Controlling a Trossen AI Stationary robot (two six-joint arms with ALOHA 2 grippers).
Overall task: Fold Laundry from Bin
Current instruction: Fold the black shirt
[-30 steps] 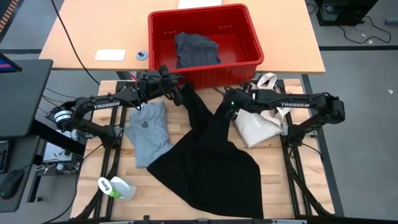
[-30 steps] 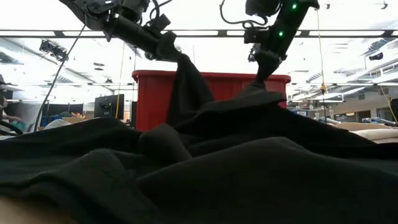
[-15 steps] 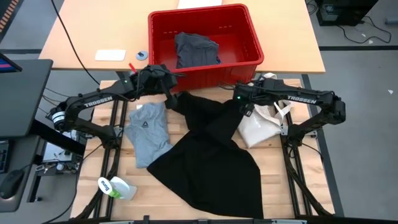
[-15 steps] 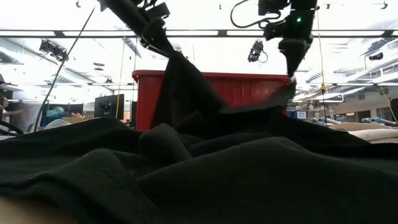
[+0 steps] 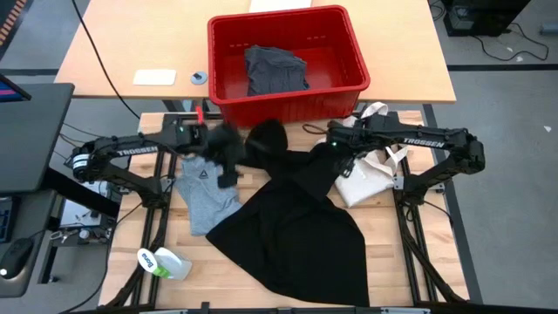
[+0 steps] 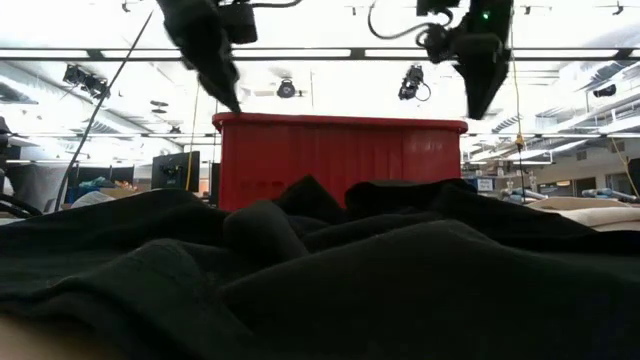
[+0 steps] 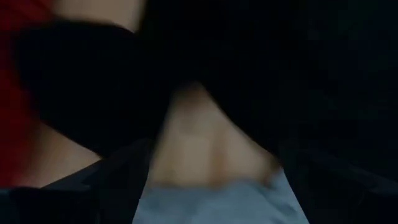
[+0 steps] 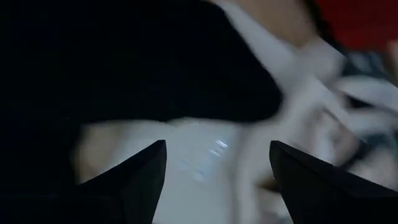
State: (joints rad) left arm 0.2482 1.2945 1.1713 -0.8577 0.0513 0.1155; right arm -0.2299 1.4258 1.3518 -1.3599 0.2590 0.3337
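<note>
The black garment (image 5: 292,218) now lies slack across the lower centre of the bench (image 5: 410,270), its upper edge slumped into a heap where half a second ago both arms held it stretched up. The left claw (image 5: 228,159) and right claw (image 5: 342,157) hang wide and empty above it. The grey T-shirt (image 5: 207,185) lies left of centre. Farther up, the red bin (image 5: 353,61) holds a dark grey garment (image 5: 275,70). Judged from this, the spread needs regripping.
</note>
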